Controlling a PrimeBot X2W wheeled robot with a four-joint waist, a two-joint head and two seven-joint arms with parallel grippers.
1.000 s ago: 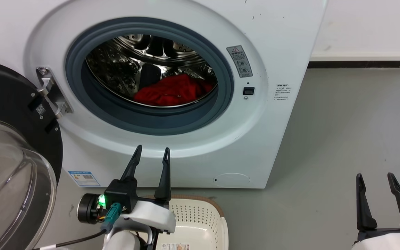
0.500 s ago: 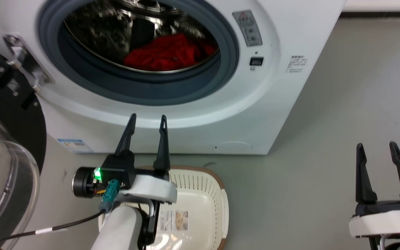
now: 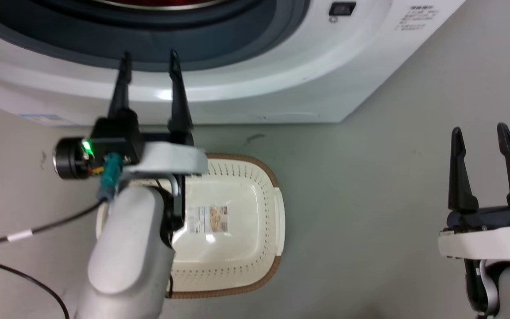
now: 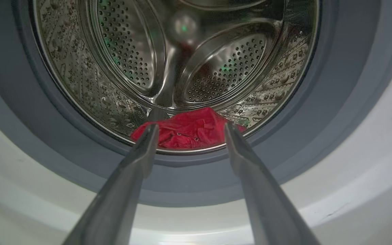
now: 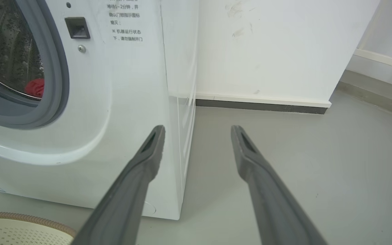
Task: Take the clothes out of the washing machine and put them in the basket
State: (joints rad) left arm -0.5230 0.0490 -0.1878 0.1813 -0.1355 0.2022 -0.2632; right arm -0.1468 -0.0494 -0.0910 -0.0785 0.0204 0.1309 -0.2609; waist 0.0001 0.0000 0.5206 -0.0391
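Crumpled bright red fabric clothes (image 4: 189,132) lie low in the shiny perforated steel drum (image 4: 128,51) of the white front-loading washing machine (image 3: 281,79). Your head camera has dipped, and the left gripper (image 3: 149,55), fingers spread, has moved forward toward the grey rubber ring (image 4: 182,180). The right gripper (image 3: 480,128) waits spread and empty. You're lined up to reach in, with the cream perforated plastic basket (image 3: 259,177) below.

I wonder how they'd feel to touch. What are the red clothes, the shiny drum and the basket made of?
The clothes: soft matte cloth, crumpled in folds. The drum: probably steel, mirror-shiny with rows of small holes. The basket: seemingly cream plastic, smooth and glossy with punched holes; its brown woven-look edge may be moulded.
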